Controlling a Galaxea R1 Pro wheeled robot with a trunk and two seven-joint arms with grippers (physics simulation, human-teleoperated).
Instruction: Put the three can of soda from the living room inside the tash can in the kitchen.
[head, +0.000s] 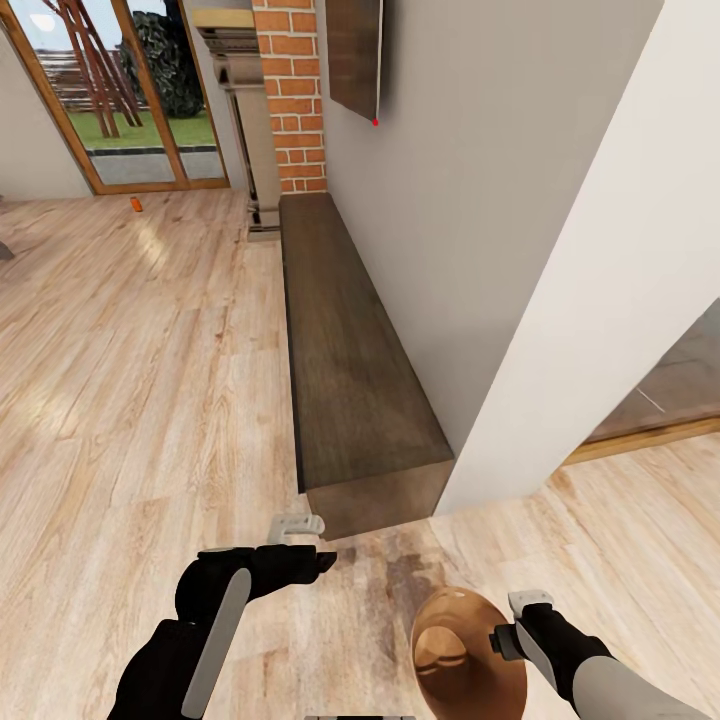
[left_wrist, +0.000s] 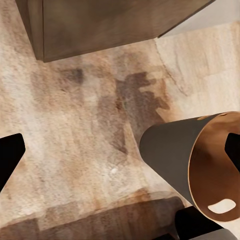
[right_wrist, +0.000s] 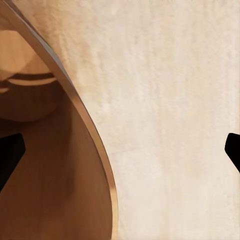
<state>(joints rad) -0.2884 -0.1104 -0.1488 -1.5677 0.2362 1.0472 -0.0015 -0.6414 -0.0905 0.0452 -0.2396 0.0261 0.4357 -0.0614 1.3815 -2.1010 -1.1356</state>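
The head view looks down a wooden floor (head: 130, 380) beside a long dark wood bench (head: 350, 370) that runs along a grey wall (head: 470, 200) toward a brick column (head: 292, 95) and a glass patio door (head: 110, 90). Far off on the floor near that door lies a small orange soda can (head: 136, 204), too small to make out its markings.

At the lower edge of the head view the trash can (head: 467, 650) sits tilted, its tan inside facing up toward the camera, at the tip of the right hand (head: 515, 625). The right wrist view adds what the head view hides: the can's rim (right_wrist: 95, 145) passes between the two dark fingertips (right_wrist: 10, 155), one inside the tan bowl and the other well out over the bare floor (right_wrist: 170, 120), so the hand stands wide open around the wall and I cannot tell whether it touches it.

The left hand (head: 305, 545) hovers over the floor just short of the bench end, holding nothing. Its wrist view shows the fingers (left_wrist: 10, 155) spread wide, the bench corner (left_wrist: 100, 25), dark shadows on the boards, and the trash can's grey outside (left_wrist: 170, 150) with a handle slot (left_wrist: 222, 205) cut through the wall
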